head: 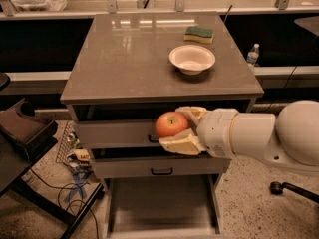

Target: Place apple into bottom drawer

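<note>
robot carries fruit toward open drawer: the gripper (pixel 173 127) holds the apple (pixel 170 123) clamped between its two tan fingers (pixel 180 144), one above the fruit and one beneath. it hangs in front of the cabinet's top drawer (pixel 112 133), just below the edge of the countertop (pixel 124 54). the white arm (pixel 249 136) reaches in from the right of the frame. lower down, under the middle drawer (pixel 134 168) with its black handle, the bottom drawer (pixel 159 208) stands pulled out, its flat grey floor open to the camera. a white bowl (pixel 192 59) and a green-and-yellow sponge (pixel 199 34) sit on the countertop, well apart from the gripper.

the task looks to be in its carrying step: the apple is in hand and in the air, but not yet in the drawer. the next move calls for a descent past the two upper drawer fronts, kept far enough out that the fingers do not catch the middle handle. how far the apple hangs from the cabinet face cannot be told from this view. once low over the drawer's floor, the jaws need to part. since a round apple may roll on a flat tray, a release close to the surface and away from the drawer's front edge seems wise.
</note>
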